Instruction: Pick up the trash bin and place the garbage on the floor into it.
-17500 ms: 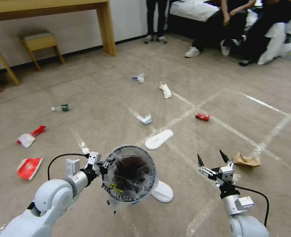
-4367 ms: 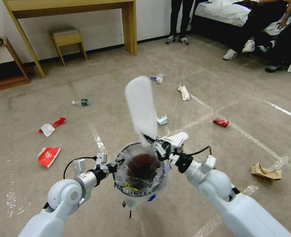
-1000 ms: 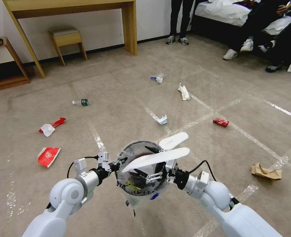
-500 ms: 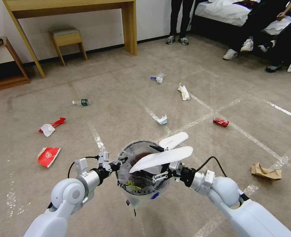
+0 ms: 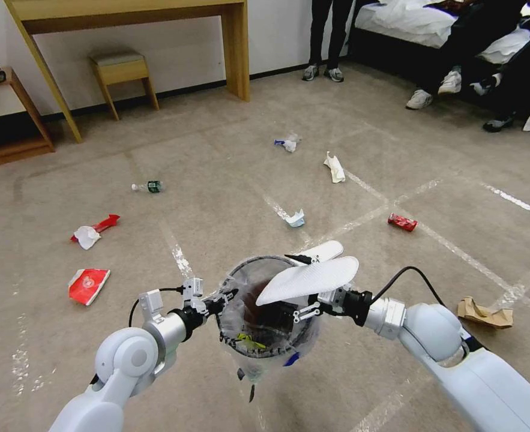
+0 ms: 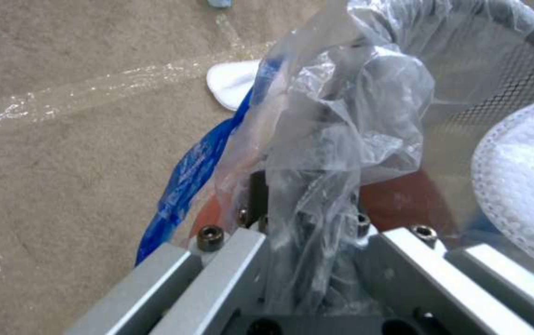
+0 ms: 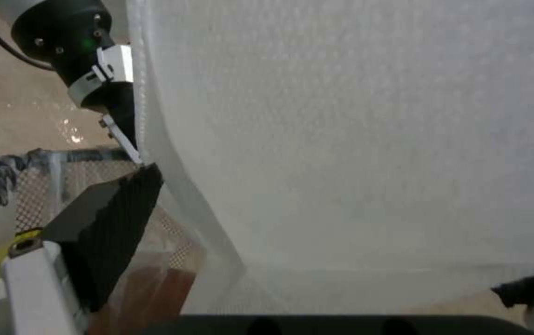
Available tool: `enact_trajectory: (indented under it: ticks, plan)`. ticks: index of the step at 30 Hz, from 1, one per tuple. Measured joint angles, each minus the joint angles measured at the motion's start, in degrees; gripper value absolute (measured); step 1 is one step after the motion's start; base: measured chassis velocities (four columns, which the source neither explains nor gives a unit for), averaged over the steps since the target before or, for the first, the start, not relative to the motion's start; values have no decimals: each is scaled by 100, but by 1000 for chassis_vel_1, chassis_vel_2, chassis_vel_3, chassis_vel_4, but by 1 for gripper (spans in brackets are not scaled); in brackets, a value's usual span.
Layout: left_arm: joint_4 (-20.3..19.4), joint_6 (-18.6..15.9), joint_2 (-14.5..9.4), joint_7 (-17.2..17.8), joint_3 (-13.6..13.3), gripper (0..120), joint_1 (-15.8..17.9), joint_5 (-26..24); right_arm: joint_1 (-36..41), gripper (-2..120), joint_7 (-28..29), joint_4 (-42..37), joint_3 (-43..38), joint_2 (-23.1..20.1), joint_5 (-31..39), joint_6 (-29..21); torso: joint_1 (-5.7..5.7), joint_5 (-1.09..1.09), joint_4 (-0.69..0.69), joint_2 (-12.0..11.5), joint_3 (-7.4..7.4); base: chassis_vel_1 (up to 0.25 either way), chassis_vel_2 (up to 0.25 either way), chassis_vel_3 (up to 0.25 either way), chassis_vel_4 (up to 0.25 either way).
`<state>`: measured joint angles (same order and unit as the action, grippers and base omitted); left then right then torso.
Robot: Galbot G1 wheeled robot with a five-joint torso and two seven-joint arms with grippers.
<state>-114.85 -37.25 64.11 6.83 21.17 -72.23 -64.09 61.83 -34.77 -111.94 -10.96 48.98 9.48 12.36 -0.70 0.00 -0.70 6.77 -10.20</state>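
on the far left of the floor (image 5: pixel 228 180) lie a red packet (image 5: pixel 88 284), a tissue with a red wrapper (image 5: pixel 92 232) and a small bottle (image 5: pixel 149 186), none moved since the earlier frames. the left gripper (image 5: pixel 219 298) has its fingers clamped on the near-left rim of the bin (image 5: pixel 243 327), held above the carpet; in the left wrist view the crinkled bag (image 6: pixel 335 139) wraps those fingers so their tips are hard to make out. a slipper (image 5: pixel 308 279) hangs on the open right gripper above the bin's mouth, hiding part of the inside; half a second ago it sat lower and further left. the right gripper (image 5: pixel 286 282) has its fingers spread wide, one black tip above the slipper, the other below it inside the bin. its arm has drawn back rightward. a second slipper (image 5: pixel 323 251) is partly hidden behind. further right lie a wrapper (image 5: pixel 295 218), a can (image 5: pixel 402 222) and a paper bag (image 5: pixel 484 313).
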Motion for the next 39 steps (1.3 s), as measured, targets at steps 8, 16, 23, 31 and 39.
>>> enact_trajectory:
  ticks: [8,16,23,31,39]
  plan:
    - [-94,-4,87,266,-92,1,-34,-28,-106,100,-79,-95,270,-12,-215,-161,0,0,0,0,0,0,0,0,0]
    - [-99,10,113,408,-87,1,-32,-47,-176,100,-195,-179,363,-64,-304,-304,0,-1,0,0,0,0,0,0,0]
    - [-114,38,192,545,-117,1,-41,-55,-113,100,-278,-389,389,-298,-389,-448,0,0,0,0,0,0,0,0,0]
    - [-166,51,199,562,-118,1,-38,-42,-75,100,-414,-588,257,-649,-357,-672,0,0,0,0,0,0,0,0,0]
    - [-244,53,227,569,-122,1,-133,-2,-121,100,-332,-839,241,-1010,-222,-1052,0,0,0,0,0,0,0,0,0]
